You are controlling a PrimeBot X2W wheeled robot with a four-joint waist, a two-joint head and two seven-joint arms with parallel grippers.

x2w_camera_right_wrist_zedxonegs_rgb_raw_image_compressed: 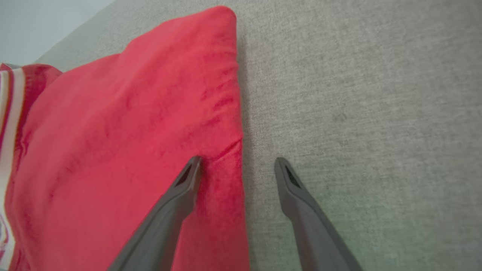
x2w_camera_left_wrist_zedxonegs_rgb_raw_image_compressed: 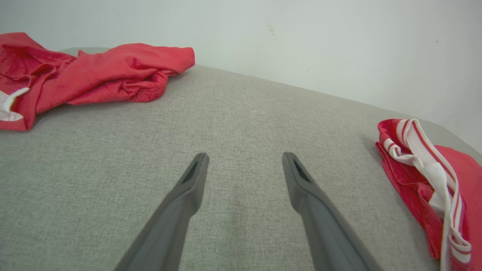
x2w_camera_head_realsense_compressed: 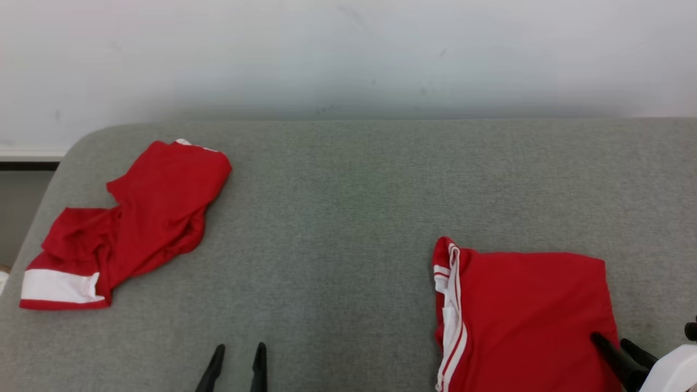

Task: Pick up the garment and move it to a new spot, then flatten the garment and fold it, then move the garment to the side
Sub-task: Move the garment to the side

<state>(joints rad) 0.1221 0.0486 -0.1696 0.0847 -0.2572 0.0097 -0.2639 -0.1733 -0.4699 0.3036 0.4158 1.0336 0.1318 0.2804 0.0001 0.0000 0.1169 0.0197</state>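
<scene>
A folded red garment (x2w_camera_head_realsense_compressed: 523,316) with white stripes along its left side lies flat at the near right of the grey padded surface (x2w_camera_head_realsense_compressed: 348,218). My right gripper (x2w_camera_head_realsense_compressed: 610,340) stands open at its near right corner. In the right wrist view the gripper (x2w_camera_right_wrist_zedxonegs_rgb_raw_image_compressed: 238,161) straddles the garment's (x2w_camera_right_wrist_zedxonegs_rgb_raw_image_compressed: 124,150) right edge, one finger over the cloth and the other over bare grey fabric, with nothing clamped. A second red garment (x2w_camera_head_realsense_compressed: 136,218), crumpled and with a white band, lies at the far left. My left gripper (x2w_camera_head_realsense_compressed: 240,348) is open over bare surface between the two, holding nothing.
A pale wall (x2w_camera_head_realsense_compressed: 348,54) rises right behind the surface. The surface's rounded far left corner (x2w_camera_head_realsense_compressed: 81,141) drops off to a darker gap. In the left wrist view the crumpled garment (x2w_camera_left_wrist_zedxonegs_rgb_raw_image_compressed: 94,75) is far left and the folded one (x2w_camera_left_wrist_zedxonegs_rgb_raw_image_compressed: 425,177) at the right.
</scene>
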